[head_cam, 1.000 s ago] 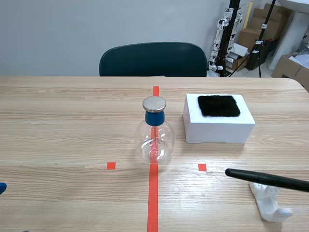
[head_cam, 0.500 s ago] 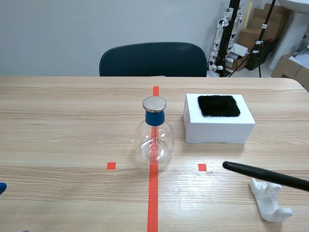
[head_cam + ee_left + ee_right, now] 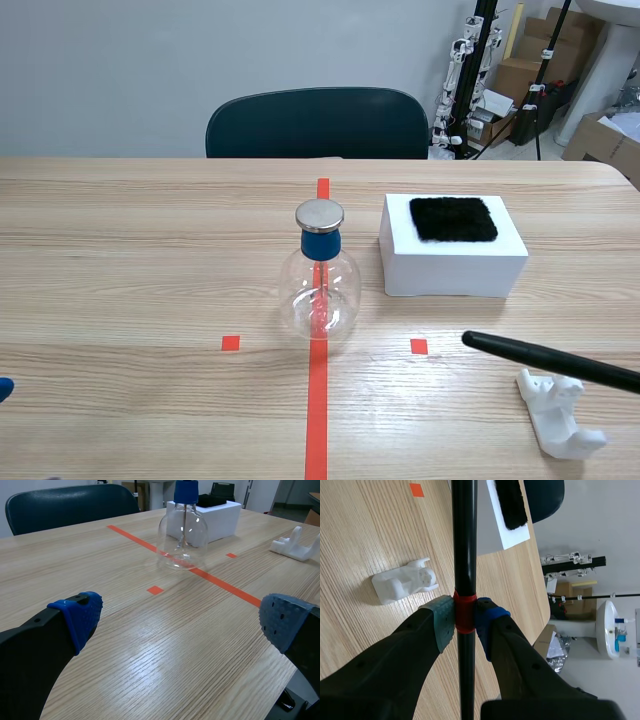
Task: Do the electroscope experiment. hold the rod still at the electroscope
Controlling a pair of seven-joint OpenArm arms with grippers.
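Observation:
The electroscope point(image 3: 320, 275) is a clear round flask with a blue neck and a flat metal cap, standing on the orange centre line; it also shows ahead of my left gripper point(image 3: 177, 617), which is open and low over the table. A black rod point(image 3: 545, 361) enters from the right, its tip well to the right of the flask and lower than its cap. My right gripper point(image 3: 464, 620) is shut on the rod point(image 3: 464, 555) at its red band. The white rod stand point(image 3: 558, 414) lies below the rod, with nothing on it.
A white box point(image 3: 452, 250) with a black fur patch point(image 3: 453, 218) on top stands right of the flask. A dark chair point(image 3: 316, 123) is behind the table's far edge. Stands and cardboard boxes sit in the back right corner.
The rod has barely moved. The left arm has not moved.

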